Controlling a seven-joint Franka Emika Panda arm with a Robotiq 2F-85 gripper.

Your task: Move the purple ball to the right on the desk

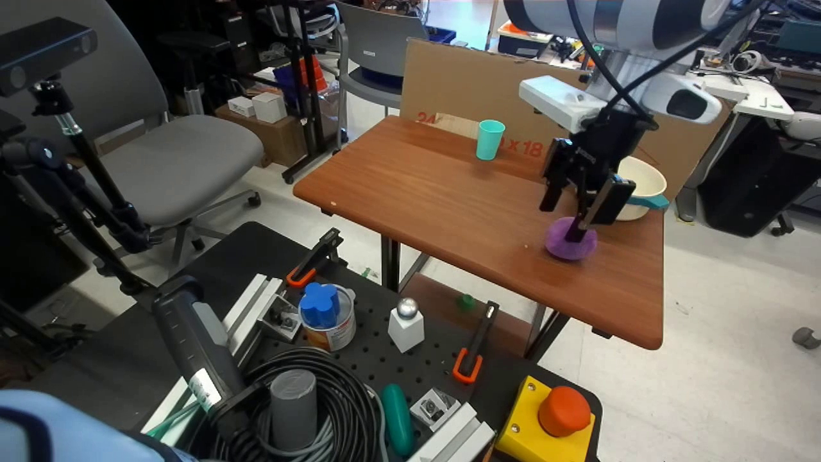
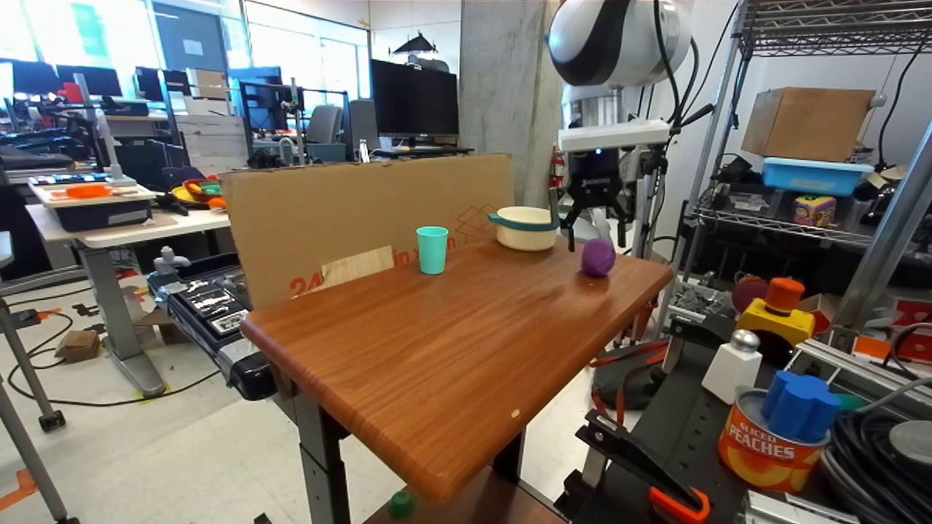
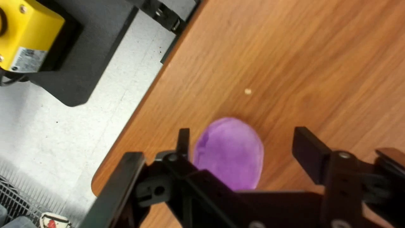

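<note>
The small matte purple ball (image 1: pixel 563 249) rests on the reddish-brown desk (image 1: pixel 410 176) near one end; both also show in the other exterior picture as the ball (image 2: pixel 598 259) and the desk (image 2: pixel 437 342). My gripper (image 1: pixel 562 221) is open and empty just above the ball, pointing down. In an exterior view the gripper (image 2: pixel 597 244) has its fingertips around the level of the ball's top. In the wrist view the ball (image 3: pixel 232 148) lies between the spread fingers of the gripper (image 3: pixel 242 136), much closer to the left finger. Its lower part is hidden by the gripper. I cannot tell whether that finger touches it.
A white bowl with a teal handle (image 1: pixel 644 176) stands behind the gripper. A teal cup (image 2: pixel 432 251) stands at the back edge, before the cardboard panel (image 2: pixel 349 211). A black cart with a yellow button box (image 1: pixel 529 417) stands across a gap from the desk's front edge.
</note>
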